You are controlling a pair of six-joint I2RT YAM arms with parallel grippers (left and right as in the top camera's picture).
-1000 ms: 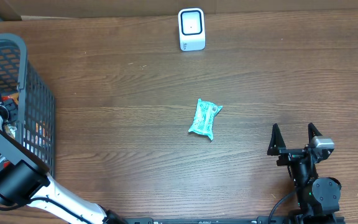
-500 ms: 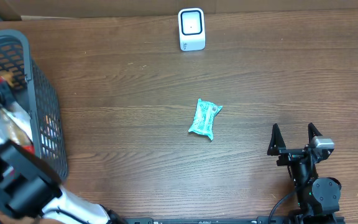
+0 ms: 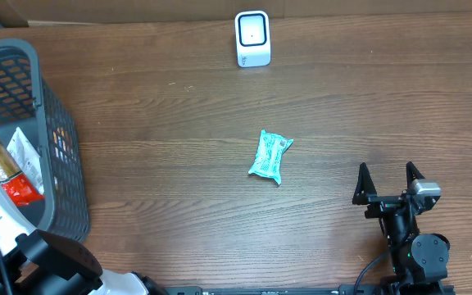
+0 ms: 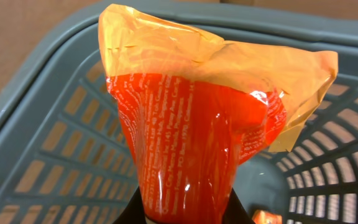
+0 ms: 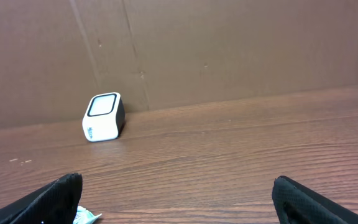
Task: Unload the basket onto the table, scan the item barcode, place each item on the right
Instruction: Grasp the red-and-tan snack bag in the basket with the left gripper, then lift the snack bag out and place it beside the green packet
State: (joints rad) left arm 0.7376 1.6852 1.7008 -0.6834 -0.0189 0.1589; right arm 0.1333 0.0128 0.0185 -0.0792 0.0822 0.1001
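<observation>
Orange-red packet [image 4: 197,137] clamped in left gripper [image 4: 188,214] above basket [image 4: 55,143]

Teal packet [image 3: 270,156] lying flat out on the wooden bench [image 3: 162,106], ahead and off to the left of the right end effector [image 3: 388,174], well apart from it, brown cardboard wall [image 5: 241,50] standing far beyond.

The packet [image 4: 210,137], glossy red with white print and a crumpled orange end, is hanging over the grey basket [image 4: 42,155]. The white scanner [image 3: 252,38] is standing upright at the far edge of the table [image 3: 179,106], well apart from it.
</observation>
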